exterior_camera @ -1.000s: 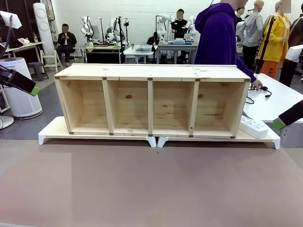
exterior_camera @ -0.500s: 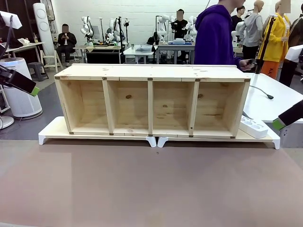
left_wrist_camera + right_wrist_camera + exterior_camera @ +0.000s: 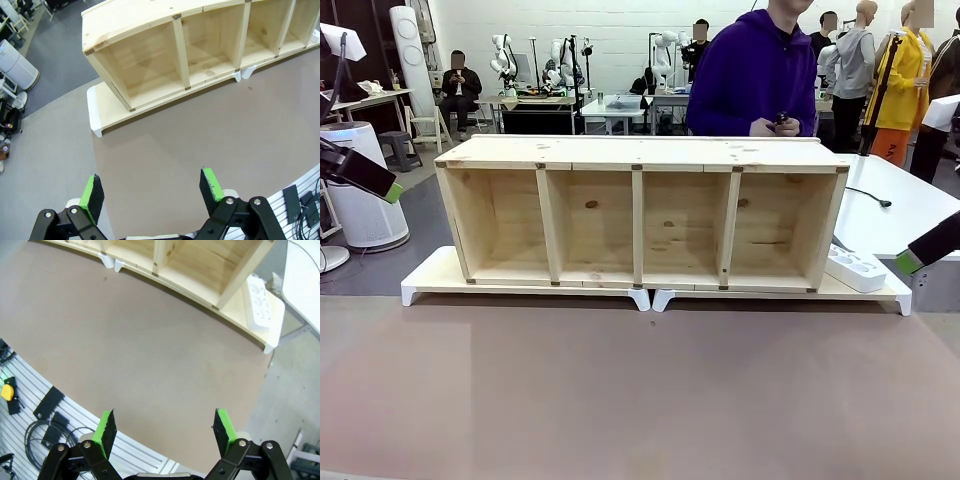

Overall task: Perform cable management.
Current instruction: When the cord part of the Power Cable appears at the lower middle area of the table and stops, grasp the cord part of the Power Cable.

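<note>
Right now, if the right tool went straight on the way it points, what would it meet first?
The right tool, open and empty, would likely meet the bare brown tabletop first, short of the wooden shelf and white power strip, though depth is unclear.

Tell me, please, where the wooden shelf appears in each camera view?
Front view: the wooden shelf spans the middle, its four open compartments facing the camera.
Left wrist view: the wooden shelf runs along the top, upper left to upper right.
Right wrist view: the wooden shelf lies along the top edge.
Shared landmark: the two white riser feet meeting below its middle divider.
</note>
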`<state>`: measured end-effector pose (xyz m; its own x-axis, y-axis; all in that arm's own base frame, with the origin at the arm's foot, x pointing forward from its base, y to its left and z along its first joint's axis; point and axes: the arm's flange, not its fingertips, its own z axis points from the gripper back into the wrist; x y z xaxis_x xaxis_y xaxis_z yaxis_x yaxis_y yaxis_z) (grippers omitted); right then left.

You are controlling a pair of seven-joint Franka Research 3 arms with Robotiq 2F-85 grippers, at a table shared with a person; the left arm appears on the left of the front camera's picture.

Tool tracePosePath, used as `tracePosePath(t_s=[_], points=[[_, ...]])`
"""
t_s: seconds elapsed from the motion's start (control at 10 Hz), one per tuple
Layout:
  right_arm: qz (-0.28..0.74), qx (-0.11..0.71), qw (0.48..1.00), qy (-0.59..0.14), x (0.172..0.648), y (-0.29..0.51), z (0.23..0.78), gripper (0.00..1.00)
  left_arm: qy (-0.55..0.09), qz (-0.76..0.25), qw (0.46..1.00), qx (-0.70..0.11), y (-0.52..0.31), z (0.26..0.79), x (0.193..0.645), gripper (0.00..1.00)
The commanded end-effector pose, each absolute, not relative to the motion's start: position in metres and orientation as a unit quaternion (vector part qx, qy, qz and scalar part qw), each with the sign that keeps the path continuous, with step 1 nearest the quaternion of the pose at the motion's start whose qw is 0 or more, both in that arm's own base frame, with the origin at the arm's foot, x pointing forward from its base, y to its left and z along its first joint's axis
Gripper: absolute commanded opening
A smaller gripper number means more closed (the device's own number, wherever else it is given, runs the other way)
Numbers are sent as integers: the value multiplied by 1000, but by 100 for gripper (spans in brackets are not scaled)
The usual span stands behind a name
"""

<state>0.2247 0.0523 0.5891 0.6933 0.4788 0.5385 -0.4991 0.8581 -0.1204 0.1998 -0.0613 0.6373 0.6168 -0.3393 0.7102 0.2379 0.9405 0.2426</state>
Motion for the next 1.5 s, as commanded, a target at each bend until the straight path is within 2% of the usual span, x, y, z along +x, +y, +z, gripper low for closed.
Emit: tracePosePath(t_s=[0.0,1.4], points=[[267,18,920,-285,226,53,588,100,-412,-168,893,64,-60,639,203,100],[267,18,920,-285,226,53,588,100,-412,-168,893,64,-60,639,203,100]])
